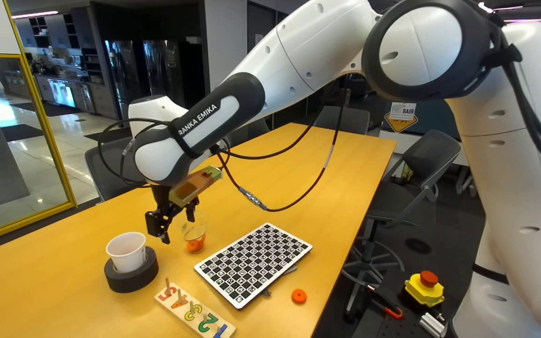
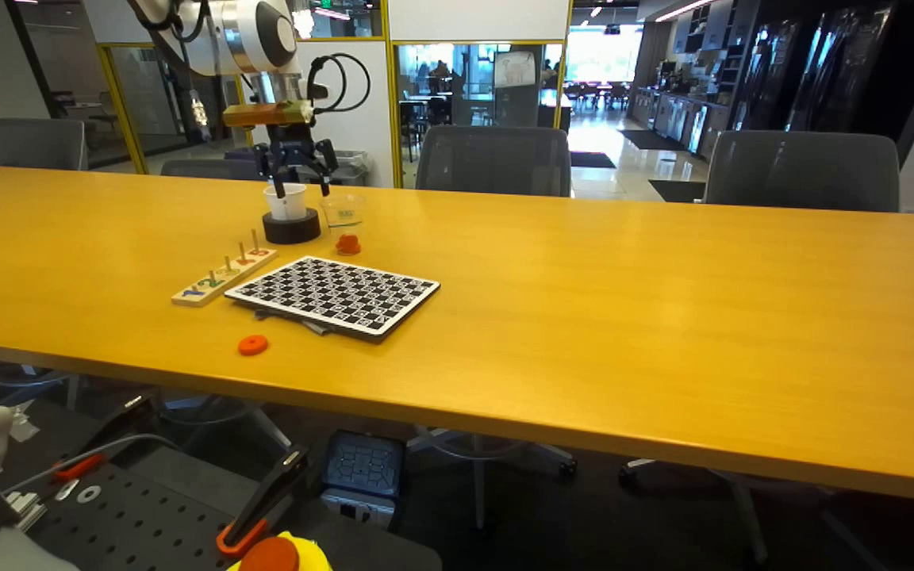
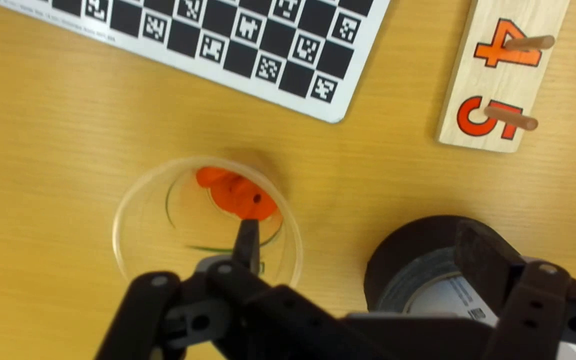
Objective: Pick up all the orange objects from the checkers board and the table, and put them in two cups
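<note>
Claw [image 1: 178, 230]: in an exterior view I'm seeing it hanging above the worktop [image 1: 355, 159], fingers spread apart.
Clear cup [image 1: 200, 231]: it's standing near the claw, orange pieces [image 1: 195, 245] lying inside.
White cup [image 1: 128, 260]: it's sitting in a dark ring [image 1: 132, 284].
Loose orange piece [image 2: 252, 345]: in an exterior view I'm finding it lying on the worktop, near the checkers board [image 2: 334, 293].
Wrist view: I'm looking down into the clear cup, its orange pieces bunching together; one finger is covering part of it, the other part of the dark ring.

Wooden number strip [image 1: 185, 307] is lying flat, 5 pegs [image 3: 511, 118] sticking up. Yellow red-button box [image 1: 424, 295] is sitting near a black-and-orange clamp [image 2: 265, 498].
</note>
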`<action>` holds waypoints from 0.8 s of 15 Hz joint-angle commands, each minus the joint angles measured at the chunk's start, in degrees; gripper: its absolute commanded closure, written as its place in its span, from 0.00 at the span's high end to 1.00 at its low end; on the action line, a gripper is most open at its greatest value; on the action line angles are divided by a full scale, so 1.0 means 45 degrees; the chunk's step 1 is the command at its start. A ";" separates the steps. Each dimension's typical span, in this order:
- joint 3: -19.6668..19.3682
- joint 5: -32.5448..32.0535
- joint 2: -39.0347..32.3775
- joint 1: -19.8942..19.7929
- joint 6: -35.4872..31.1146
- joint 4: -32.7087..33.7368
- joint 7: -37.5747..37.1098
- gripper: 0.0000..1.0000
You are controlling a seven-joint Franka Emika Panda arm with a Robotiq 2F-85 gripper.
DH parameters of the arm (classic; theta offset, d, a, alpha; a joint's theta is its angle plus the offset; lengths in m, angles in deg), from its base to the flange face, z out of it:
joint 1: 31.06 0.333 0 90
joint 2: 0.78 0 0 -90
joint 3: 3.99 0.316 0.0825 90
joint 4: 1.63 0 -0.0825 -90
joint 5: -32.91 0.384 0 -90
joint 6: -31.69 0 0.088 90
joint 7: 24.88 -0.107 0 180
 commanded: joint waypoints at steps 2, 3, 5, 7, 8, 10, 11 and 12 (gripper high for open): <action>-0.0321 0.0289 0.2364 -0.0024 -0.1703 -0.3826 -0.1811 1.00; -0.0347 0.0269 0.2734 -0.0053 -0.2055 -0.4518 -0.2004 1.00; -0.0375 0.0111 0.3483 -0.0092 -0.2556 -0.5877 -0.2099 1.00; -0.0266 0.0145 0.4267 -0.0257 -0.2956 -0.7264 -0.1631 1.00; -0.0222 0.0161 0.4661 -0.0329 -0.3213 -0.7986 -0.1454 1.00; -0.0136 0.0231 0.5454 -0.0484 -0.3835 -0.9454 -0.0968 1.00; -0.0109 0.0354 0.5853 -0.0559 -0.4175 -1.0193 -0.0819 1.00; -0.0089 0.0441 0.6238 -0.0640 -0.4571 -1.0942 -0.0567 1.00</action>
